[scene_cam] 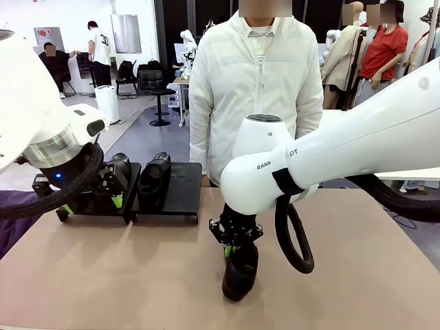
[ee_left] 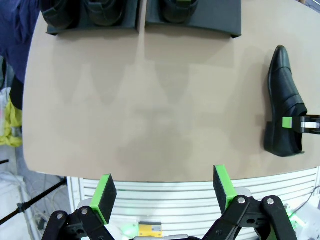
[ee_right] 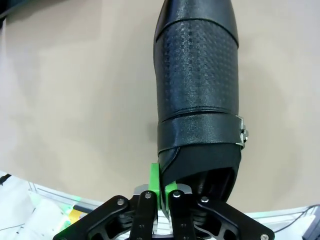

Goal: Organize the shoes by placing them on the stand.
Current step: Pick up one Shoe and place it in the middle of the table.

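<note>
A black shoe (scene_cam: 240, 273) rests on the tan table, toe away from the robot's side. My right gripper (scene_cam: 232, 249) is shut on the rim at its heel. In the right wrist view the green pads pinch that rim (ee_right: 161, 186) and the shoe (ee_right: 197, 75) stretches away above them. The left wrist view shows the same shoe (ee_left: 285, 110) flat on its sole, with a green pad at its opening. The black stand (scene_cam: 184, 184) sits at the far left with shoes (scene_cam: 155, 180) on it; three show on the stand (ee_left: 200, 26) at the top of the left wrist view. My left gripper (ee_left: 164, 187) is open and holds nothing.
A person in a white jacket (scene_cam: 256, 82) stands at the far edge just to the right of the stand. The right half of the stand's right panel is bare. The right arm's black cable (scene_cam: 297, 240) loops down beside the held shoe.
</note>
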Controlling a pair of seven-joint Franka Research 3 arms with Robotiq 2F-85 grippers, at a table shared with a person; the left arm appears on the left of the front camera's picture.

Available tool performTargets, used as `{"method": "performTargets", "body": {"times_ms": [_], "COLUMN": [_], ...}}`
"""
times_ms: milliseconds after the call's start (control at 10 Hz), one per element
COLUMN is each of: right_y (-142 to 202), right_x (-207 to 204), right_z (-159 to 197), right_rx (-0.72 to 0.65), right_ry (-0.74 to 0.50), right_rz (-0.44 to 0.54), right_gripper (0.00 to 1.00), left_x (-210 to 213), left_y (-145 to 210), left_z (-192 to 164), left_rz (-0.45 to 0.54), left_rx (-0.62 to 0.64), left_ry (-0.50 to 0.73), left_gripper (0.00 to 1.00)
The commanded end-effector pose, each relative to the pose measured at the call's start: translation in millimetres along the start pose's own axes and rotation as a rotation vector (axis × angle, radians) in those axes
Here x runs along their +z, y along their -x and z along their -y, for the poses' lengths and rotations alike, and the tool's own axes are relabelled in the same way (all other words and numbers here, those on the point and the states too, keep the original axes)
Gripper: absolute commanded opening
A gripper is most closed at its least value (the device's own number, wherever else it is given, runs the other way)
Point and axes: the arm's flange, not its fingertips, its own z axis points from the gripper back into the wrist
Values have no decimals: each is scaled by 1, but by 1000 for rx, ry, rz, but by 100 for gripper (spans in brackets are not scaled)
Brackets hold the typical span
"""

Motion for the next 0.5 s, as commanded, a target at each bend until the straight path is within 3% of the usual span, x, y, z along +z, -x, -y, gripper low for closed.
{"method": "performTargets", "body": {"times_ms": [0, 100, 400], "right_y": [1, 2, 12], "right_x": [4, 9, 44], "right_z": [-8, -7, 10], "right_rx": [-6, 5, 53], "right_ry": [5, -26, -129], "right_rz": [3, 0, -92], "right_gripper": [67, 100, 100], "left_x": [0, 0, 0], "left_y": [0, 0, 0], "left_z": [-3, -3, -3], "left_rz": [-3, -3, -3], "left_rx": [-10, -10, -10], "left_ry": [0, 0, 0], "left_gripper": [100, 100, 100]}}
